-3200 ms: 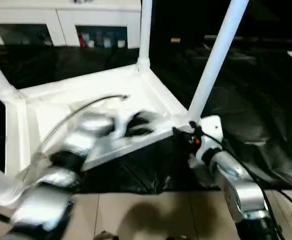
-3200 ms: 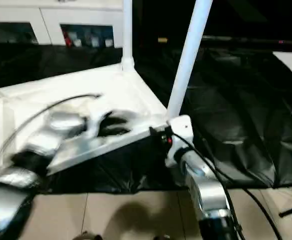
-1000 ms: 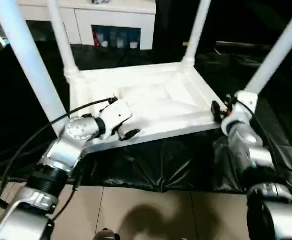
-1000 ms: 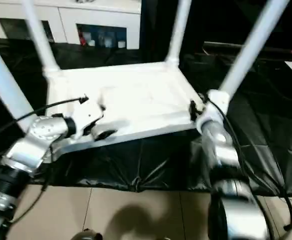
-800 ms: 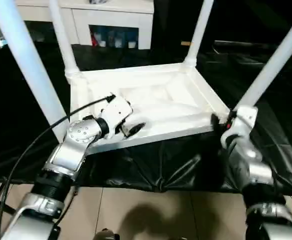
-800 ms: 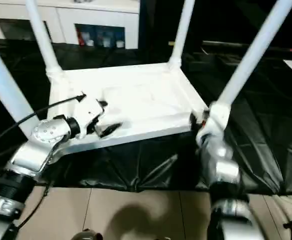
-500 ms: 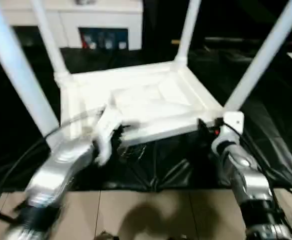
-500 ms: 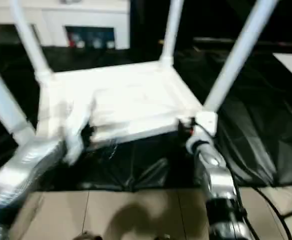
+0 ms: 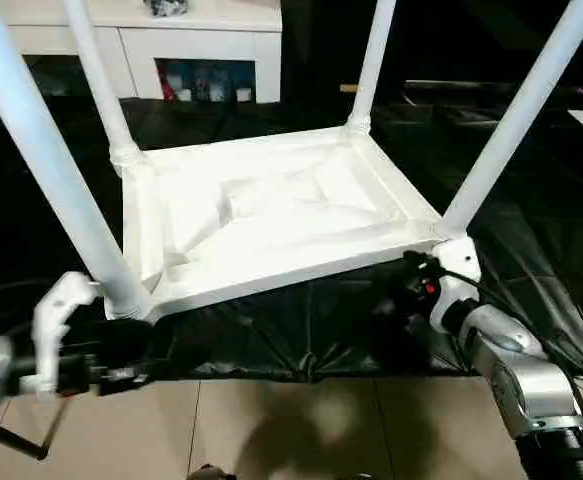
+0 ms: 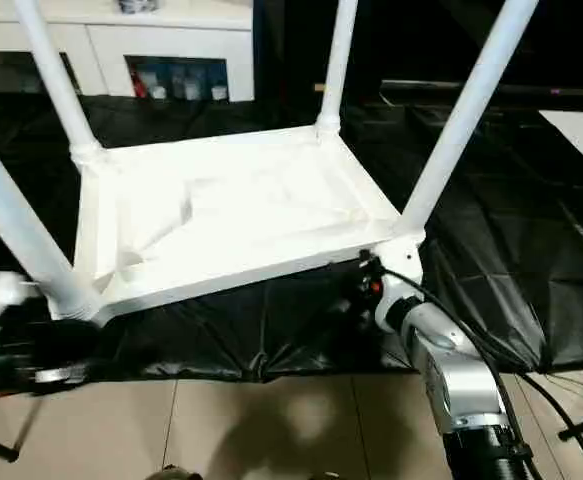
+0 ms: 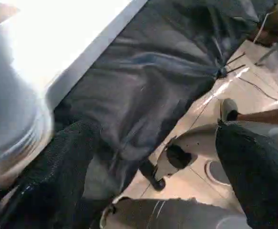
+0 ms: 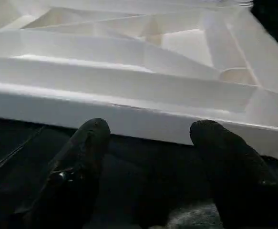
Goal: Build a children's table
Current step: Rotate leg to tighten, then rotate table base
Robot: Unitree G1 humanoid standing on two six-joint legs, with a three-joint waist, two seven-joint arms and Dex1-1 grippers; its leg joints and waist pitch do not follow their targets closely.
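Observation:
The children's table (image 9: 271,215) lies upside down on a black sheet, ribbed underside up. Its four white legs stand in the corner sockets: near left (image 9: 41,160), far left (image 9: 96,85), far right (image 9: 371,65), near right (image 9: 516,115). My left gripper (image 9: 131,360) hangs low just in front of the near-left corner, open; in its wrist view the fingers (image 11: 67,167) stand wide apart over sheet and floor. My right gripper (image 9: 399,298) sits at the near-right corner, open, its fingertips (image 12: 93,131) just short of the table's front edge (image 12: 129,112) with nothing between them.
The black sheet (image 9: 301,330) ends at a tiled floor (image 9: 301,430) close to me. A white glass-doored cabinet (image 9: 171,40) stands at the back. A thin black stand leg (image 9: 11,440) crosses the floor at lower left. Cables run along my right forearm (image 9: 516,370).
My left arm has drawn back off the table's underside, down to the near-left corner. The right gripper has stayed by the near-right corner. The table has shifted.

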